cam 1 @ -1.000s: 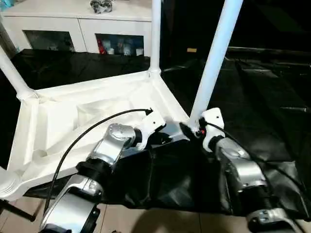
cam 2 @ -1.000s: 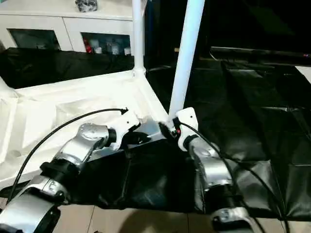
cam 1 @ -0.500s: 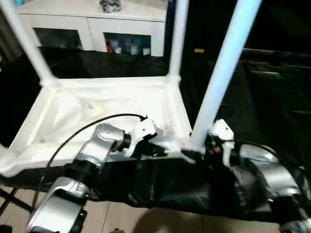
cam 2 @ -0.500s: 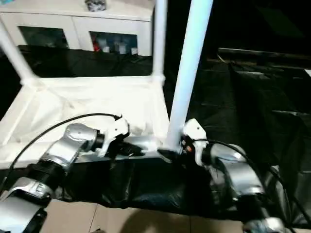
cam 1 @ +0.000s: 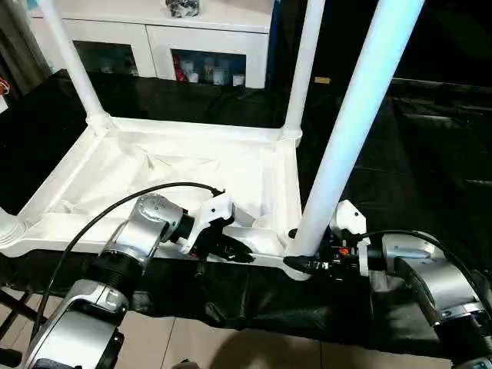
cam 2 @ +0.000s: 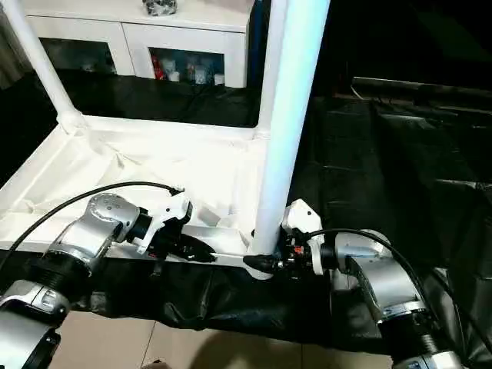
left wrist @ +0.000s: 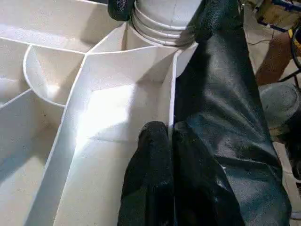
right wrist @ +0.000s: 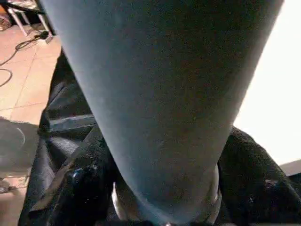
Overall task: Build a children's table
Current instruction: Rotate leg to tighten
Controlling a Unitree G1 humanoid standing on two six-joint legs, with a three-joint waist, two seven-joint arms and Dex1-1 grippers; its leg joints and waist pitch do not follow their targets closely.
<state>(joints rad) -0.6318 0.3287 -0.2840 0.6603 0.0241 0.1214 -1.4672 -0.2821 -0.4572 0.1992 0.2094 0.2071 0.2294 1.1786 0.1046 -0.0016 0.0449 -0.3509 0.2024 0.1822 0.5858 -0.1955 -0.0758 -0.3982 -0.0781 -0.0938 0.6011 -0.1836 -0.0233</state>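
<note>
Children's table (cam 1: 192, 165) lies upside down on a black-sheeted folding table (cam 1: 430, 146), ribbed underside up, w/ legs standing up from its corner sockets. Right gripper (cam 1: 301, 264) is clamped on the base of the near leg (cam 1: 346, 138), one finger each side, right at the socket. Left gripper (cam 1: 234, 252) pinches the near rim of the tabletop, fingers (left wrist: 150, 179) pressed together over the thin wall. Behind, a white cabinet (cam 1: 154, 38) w/ glass doors stands against the room's back. Beige tile floor (cam 1: 215, 346) shows below the sheet's edge.
</note>
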